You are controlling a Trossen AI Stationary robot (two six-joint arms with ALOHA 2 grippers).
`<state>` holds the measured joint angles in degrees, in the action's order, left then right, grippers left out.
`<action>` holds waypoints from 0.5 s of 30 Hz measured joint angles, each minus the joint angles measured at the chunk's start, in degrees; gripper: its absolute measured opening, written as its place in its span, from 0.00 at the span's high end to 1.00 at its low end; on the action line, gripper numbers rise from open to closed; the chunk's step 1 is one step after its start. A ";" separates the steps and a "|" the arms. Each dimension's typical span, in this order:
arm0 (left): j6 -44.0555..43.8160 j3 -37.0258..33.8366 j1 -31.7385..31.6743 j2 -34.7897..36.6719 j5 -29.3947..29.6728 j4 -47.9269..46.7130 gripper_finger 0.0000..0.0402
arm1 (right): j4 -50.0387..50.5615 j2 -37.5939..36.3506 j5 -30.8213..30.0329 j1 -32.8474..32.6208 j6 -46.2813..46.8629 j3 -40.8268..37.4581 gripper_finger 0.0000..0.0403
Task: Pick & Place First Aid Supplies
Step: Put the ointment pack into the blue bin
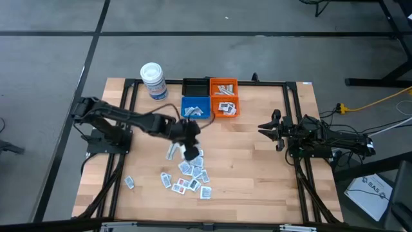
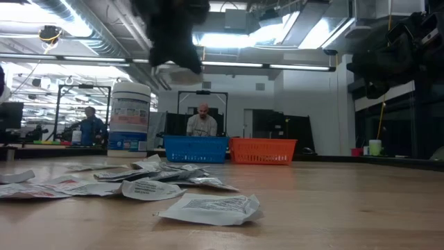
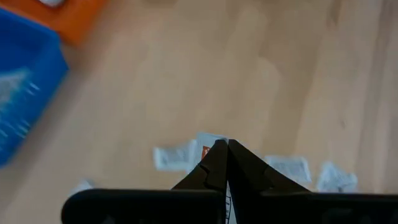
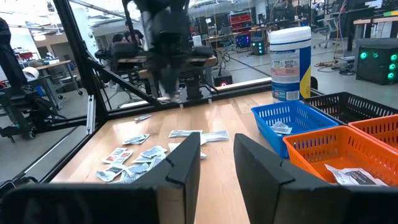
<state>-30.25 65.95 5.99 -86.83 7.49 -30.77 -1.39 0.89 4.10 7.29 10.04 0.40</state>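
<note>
While the left end effector (image 1: 191, 152) hangs above the scattered sachets (image 1: 190, 177) on the worktop (image 1: 257, 174), I read its fingers as pressed fully together. A thin pale strip may sit pinched between the tips in the left wrist view, but I cannot confirm it. The right end effector (image 1: 273, 131) waits at the right side, fingers parted and holding nothing.

Progress, as I judge it: a few sachets already lie in the blue bin (image 1: 196, 106) and the orange bin (image 1: 224, 98); the black bin (image 1: 196, 87) looks empty. Most of the pile remains near the front edge, so most of the sorting is left.

The sachets are flat, crinkled foil or paper packets, white and grey with blue or red print. The bins are rigid plastic mesh. The worktop is smooth pale wood planking.
</note>
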 joint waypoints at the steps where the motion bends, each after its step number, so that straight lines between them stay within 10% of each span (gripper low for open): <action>1: 1.01 0.00 -1.37 0.00 -0.18 0.79 0.99 | 0.00 0.00 -0.02 -0.02 0.00 0.01 0.75; 15: 7.51 0.00 -19.74 0.00 -3.07 5.36 0.99 | 0.00 0.00 0.00 -0.02 0.00 0.00 0.75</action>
<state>-22.74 65.95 -13.74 -86.83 4.42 -25.41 -1.39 0.89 4.10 7.27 10.04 0.40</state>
